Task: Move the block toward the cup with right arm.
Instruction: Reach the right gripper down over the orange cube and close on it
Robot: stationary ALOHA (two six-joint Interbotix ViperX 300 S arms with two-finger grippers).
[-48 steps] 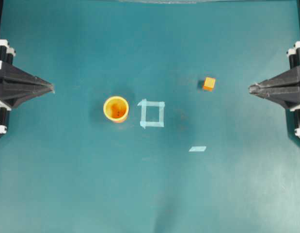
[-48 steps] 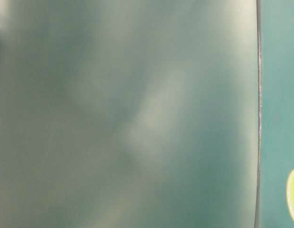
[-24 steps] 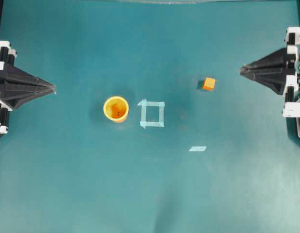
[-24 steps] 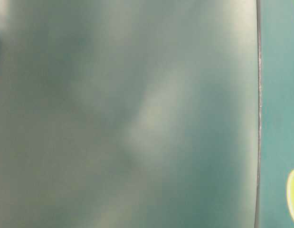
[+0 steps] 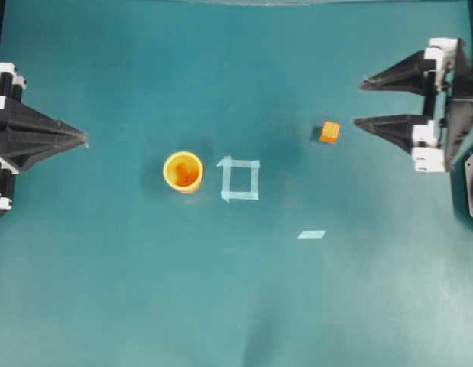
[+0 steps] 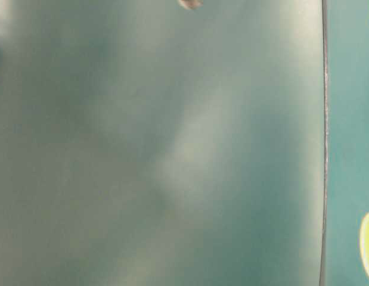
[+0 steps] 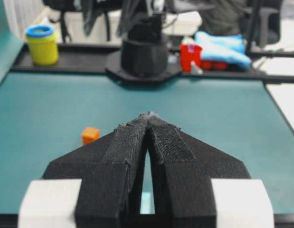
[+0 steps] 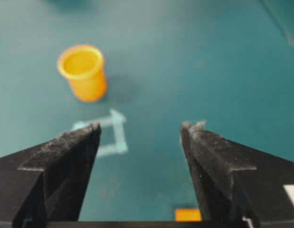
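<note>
From the right wrist view, the right gripper (image 8: 139, 135) stands spread wide, holding nothing. The block (image 5: 329, 132) lies on the table (image 5: 358, 290) just ahead (apparently untouched), then the tape square (image 5: 240, 180), then the cup (image 5: 183, 171). Farthest, the left gripper (image 5: 82, 138) is pressed closed, empty.

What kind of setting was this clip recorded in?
Most likely a robotics lab bench. A teal table carries taped markers, a tape square and a tape strip. Two black arms face each other across it. Behind, office chairs and clutter show in the left wrist view.
</note>
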